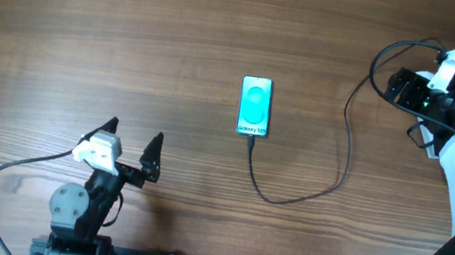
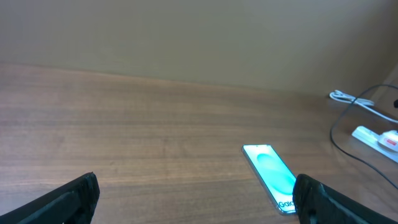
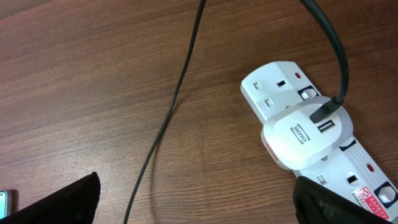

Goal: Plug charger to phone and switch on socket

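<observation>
Wooden counter (image 1: 90,17) carried the phone (image 1: 254,106) at centre, with the charger (image 1: 290,196) meeting its near end. Near the far right corner lay the socket (image 3: 267,87); left pincer (image 1: 134,132) and right pincer (image 3: 199,208) were both released.

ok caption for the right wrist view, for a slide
Right fingers spread above the socket, white adapter plugged in, charger cable trailing across the table.

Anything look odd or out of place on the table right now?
Nothing stands out. The light-blue-screened phone lies flat, and the thin black cable runs from its lower end to the white adapter seated in the white power strip.
</observation>
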Robot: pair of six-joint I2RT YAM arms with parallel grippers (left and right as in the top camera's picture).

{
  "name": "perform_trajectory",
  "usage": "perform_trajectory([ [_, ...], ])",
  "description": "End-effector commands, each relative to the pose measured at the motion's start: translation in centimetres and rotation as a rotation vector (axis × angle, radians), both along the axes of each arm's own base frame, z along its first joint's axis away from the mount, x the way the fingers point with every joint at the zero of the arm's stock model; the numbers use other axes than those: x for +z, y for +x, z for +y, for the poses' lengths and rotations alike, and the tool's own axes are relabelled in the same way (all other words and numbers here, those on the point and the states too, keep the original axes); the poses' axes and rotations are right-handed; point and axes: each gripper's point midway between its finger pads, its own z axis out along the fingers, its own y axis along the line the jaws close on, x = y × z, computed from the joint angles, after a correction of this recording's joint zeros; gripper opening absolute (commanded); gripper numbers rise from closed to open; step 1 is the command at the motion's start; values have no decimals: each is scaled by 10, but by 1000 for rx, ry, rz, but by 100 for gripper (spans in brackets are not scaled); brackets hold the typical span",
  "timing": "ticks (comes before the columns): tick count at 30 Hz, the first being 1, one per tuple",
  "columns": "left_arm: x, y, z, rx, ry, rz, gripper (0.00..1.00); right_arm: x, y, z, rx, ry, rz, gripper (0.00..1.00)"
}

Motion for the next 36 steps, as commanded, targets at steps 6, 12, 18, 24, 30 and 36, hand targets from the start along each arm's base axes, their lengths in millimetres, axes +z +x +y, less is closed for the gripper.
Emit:
perform_trajectory([
  [6, 5, -1, 3, 20, 21, -32, 100, -2, 1, 3, 17, 9, 1, 100],
  [12, 6, -2, -1, -5, 18, -36, 100, -2, 1, 3, 17, 9, 1, 100],
  [18, 6, -2, -1, -5, 19, -36, 100, -2, 1, 3, 17, 8, 1, 100],
  [24, 6, -2, -1, -5, 19, -36, 100, -2, 1, 3, 17, 9, 1, 100],
  [30, 6, -2, -1, -5, 18, -36, 100, -2, 1, 3, 17, 9, 1, 100],
  [36, 6, -2, -1, -5, 19, -36, 100, -2, 1, 3, 17, 8, 1, 100],
])
